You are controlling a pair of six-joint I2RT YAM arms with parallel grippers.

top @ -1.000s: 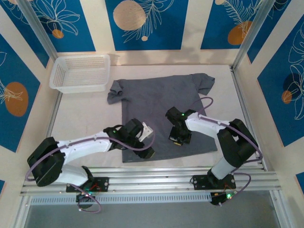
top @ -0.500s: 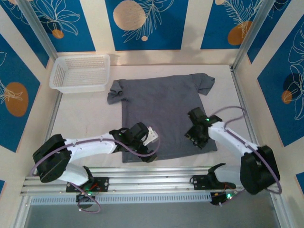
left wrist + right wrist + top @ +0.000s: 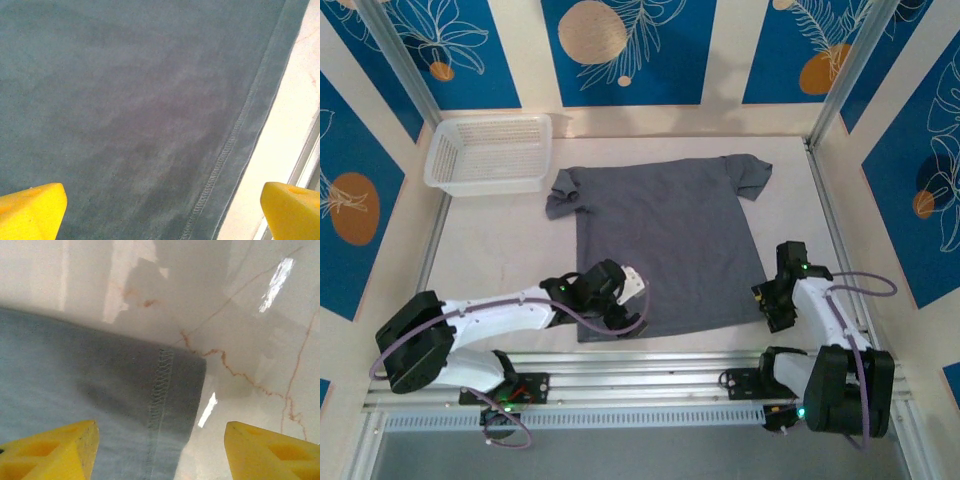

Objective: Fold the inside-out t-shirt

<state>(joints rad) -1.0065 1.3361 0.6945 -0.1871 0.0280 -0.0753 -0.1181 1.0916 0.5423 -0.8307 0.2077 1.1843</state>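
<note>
- The dark grey t-shirt lies spread out flat in the middle of the table. Its sleeves are at the far side and its bottom hem is at the near side.
- The left end effector is over the near left part of the shirt, by the hem. Its yellow fingers are spread wide and hold nothing.
- The right end effector is at the shirt's near right corner. Its fingers are apart too and hold nothing. One is above the cloth, the other above bare table.
- A white mesh basket sits at the far left, close to the left sleeve.
</note>
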